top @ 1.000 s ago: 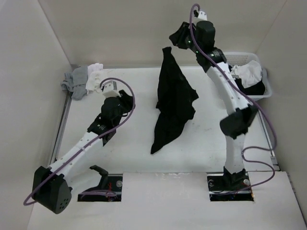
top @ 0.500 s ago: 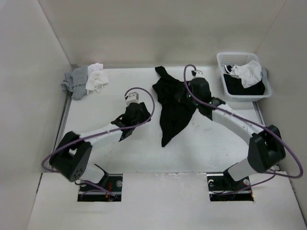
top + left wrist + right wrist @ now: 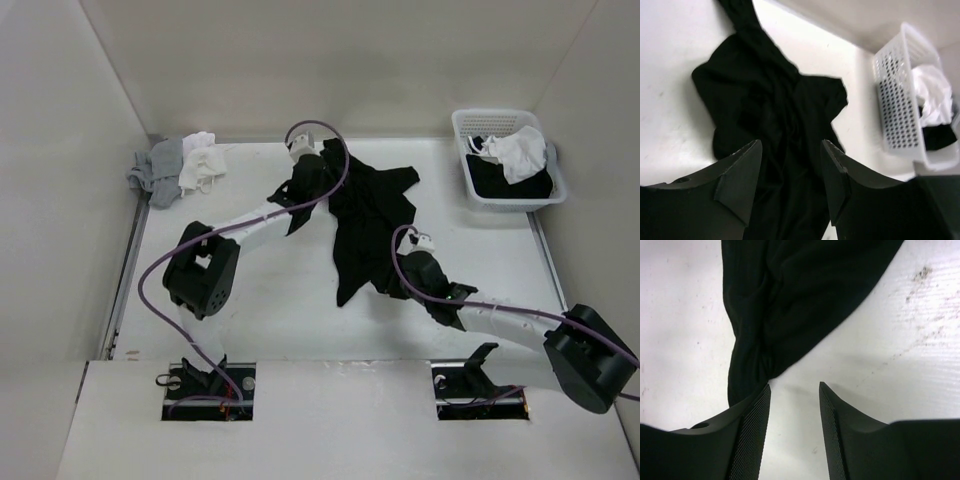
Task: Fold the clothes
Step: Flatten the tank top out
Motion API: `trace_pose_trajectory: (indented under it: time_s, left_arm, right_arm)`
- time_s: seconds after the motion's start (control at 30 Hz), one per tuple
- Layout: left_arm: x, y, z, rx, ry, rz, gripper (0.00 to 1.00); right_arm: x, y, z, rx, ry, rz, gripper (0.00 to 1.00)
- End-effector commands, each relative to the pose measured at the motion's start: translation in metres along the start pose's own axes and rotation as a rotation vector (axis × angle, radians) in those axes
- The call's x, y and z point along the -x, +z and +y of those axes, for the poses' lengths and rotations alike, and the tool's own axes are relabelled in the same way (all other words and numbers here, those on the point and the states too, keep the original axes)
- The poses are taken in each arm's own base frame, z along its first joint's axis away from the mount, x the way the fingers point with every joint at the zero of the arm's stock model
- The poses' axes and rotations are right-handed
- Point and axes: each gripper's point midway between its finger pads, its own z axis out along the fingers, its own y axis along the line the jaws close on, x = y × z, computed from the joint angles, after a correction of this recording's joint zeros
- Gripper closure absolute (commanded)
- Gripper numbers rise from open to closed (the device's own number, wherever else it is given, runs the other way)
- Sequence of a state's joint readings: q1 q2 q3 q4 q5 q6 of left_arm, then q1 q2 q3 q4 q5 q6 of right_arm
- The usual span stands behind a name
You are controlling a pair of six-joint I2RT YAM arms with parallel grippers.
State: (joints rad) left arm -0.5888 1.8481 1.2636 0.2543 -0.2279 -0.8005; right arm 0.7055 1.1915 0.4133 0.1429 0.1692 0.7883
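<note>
Left gripper (image 3: 791,144): fingers (image 3: 740,175) are standing apart, gripping nothing, and hovering over the far bunched end of the black top (image 3: 770,100). Right gripper (image 3: 795,386): fingers (image 3: 752,440) are also parted and empty, with the top's narrow near end lying just beside one fingertip; contact cannot be told.

The black top (image 3: 365,215) is lying crumpled mid-table (image 3: 260,290), twisted rather than flat. The grippers are probably sitting at opposite ends so that they can pinch both ends and stretch it flat before folding.

A basket (image 3: 507,115) far right is holding a white garment (image 3: 520,152). Grey and white garments (image 3: 175,170) are lying far left, well apart from the top.

No brands, labels or readable writing are showing.
</note>
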Motion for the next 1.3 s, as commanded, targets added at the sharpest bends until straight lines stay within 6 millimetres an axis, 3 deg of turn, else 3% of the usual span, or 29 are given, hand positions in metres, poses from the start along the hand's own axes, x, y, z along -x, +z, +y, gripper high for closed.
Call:
trace_pose_trajectory:
  time_s: [0.0,0.17,0.3,0.47,0.53,0.63,0.7,0.8,0.9,1.03,1.1,1.27]
  left_arm:
    - [0.003,0.024,-0.004,0.04,-0.067,0.049,0.51]
    - [-0.013,0.054,0.005,0.08,-0.025,0.104,0.52]
    - [-0.013,0.07,0.015,0.121,0.02,0.093,0.52]
    - [-0.022,0.082,0.025,0.156,0.074,0.134,0.5]
    - [-0.029,0.085,0.022,0.143,0.082,0.152,0.49]
    - [-0.031,0.091,0.021,0.137,0.08,0.154,0.52]
    - [-0.027,0.093,0.019,0.134,0.079,0.147,0.63]
    - [-0.021,0.088,0.011,0.11,0.08,0.148,0.83]
    - [-0.009,0.07,-0.009,0.052,0.089,0.142,0.97]
    - [0.016,0.018,-0.019,-0.005,0.108,0.095,1.0]
    - [0.025,-0.016,-0.015,-0.03,0.122,0.062,1.0]
    - [0.024,-0.099,0.024,-0.008,0.17,0.037,1.0]
  right_arm:
    - [0.017,-0.003,0.014,0.052,0.051,-0.098,0.49]
    - [0.004,0.004,0.004,0.015,0.041,-0.058,0.42]
    - [-0.001,0.02,0.007,0.006,0.031,-0.028,0.42]
    - [0.006,0.046,0.006,-0.014,0.084,-0.032,0.44]
    - [0.008,0.056,0.01,-0.013,0.096,-0.028,0.52]
    - [0.009,0.066,0.008,-0.034,0.116,-0.026,0.72]
    - [0.012,0.069,0.004,-0.052,0.132,-0.041,0.88]
    - [0.018,0.064,-0.006,-0.084,0.135,-0.076,0.96]
    - [0.028,0.052,-0.02,-0.113,0.152,-0.116,0.99]
    - [0.043,0.023,-0.028,-0.111,0.172,-0.167,0.99]
    - [0.049,0.006,-0.037,-0.126,0.173,-0.196,0.99]
    - [0.061,-0.027,-0.052,-0.146,0.157,-0.232,0.99]
